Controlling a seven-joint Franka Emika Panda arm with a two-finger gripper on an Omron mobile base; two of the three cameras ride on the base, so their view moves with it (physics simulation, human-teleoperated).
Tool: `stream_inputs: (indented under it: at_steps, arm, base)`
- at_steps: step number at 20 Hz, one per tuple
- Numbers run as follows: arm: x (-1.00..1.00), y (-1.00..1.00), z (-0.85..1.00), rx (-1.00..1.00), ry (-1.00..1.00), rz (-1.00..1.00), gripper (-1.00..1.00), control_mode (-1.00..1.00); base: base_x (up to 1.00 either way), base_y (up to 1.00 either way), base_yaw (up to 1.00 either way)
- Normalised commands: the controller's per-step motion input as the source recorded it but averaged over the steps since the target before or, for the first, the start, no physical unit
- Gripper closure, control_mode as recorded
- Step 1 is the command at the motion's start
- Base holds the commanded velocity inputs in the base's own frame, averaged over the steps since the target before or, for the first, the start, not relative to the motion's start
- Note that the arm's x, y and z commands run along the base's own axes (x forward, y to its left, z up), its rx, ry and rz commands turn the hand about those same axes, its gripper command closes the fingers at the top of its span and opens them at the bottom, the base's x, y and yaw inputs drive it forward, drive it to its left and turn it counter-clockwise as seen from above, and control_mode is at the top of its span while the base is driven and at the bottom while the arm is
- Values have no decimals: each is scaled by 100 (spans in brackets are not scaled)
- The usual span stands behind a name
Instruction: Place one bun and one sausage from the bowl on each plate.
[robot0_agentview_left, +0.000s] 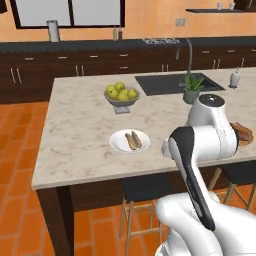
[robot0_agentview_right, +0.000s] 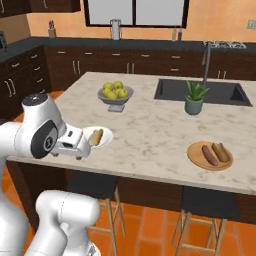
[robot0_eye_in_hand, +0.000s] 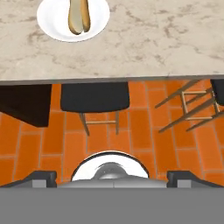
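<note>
The white plate (robot0_agentview_left: 129, 140) sits near the front edge of the marble island counter (robot0_agentview_left: 80, 125), and on it lies only a split bun (robot0_agentview_left: 130, 141), its two halves side by side. From the hand view the same white plate (robot0_eye_in_hand: 72, 18) shows at the top, with the bun (robot0_eye_in_hand: 76, 17) across its middle. From the right base view the white plate (robot0_agentview_right: 99, 136) is partly covered by the robot's hand.

Further along the counter, well apart from the white plate, the round brown wooden dish (robot0_agentview_right: 210, 155) holds a reddish sausage (robot0_agentview_right: 209, 155) and a tan bun (robot0_agentview_right: 220, 152) side by side. From the left base view this dish (robot0_agentview_left: 245, 134) peeks out behind the arm's elbow.

The gripper (robot0_eye_in_hand: 112, 178) hangs off the counter's front edge, above the orange tiled floor (robot0_eye_in_hand: 144, 140) and a dark stool (robot0_eye_in_hand: 94, 97); its jaws stand spread as wide as they go and hold nothing.

Behind the plates, a grey footed bowl of yellow-green fruit (robot0_agentview_left: 121, 94) stands toward the counter's middle, a potted plant (robot0_agentview_right: 195, 97) stands near the dark sink (robot0_agentview_right: 200, 91), and a soap dispenser (robot0_agentview_left: 234, 78) stands at the sink's far side.
</note>
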Motion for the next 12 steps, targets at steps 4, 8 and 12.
stream_inputs:
  at_steps: [4, 8, 12]
  arm:
    - [0, 0, 0, 0, 0, 0, -100, 100]
    - [0, 0, 0, 0, 0, 0, -100, 100]
    - [0, 0, 0, 0, 0, 0, -100, 100]
  base:
    - [-7, -90, -6]
    - [0, -94, -6]
    - [0, -98, -5]
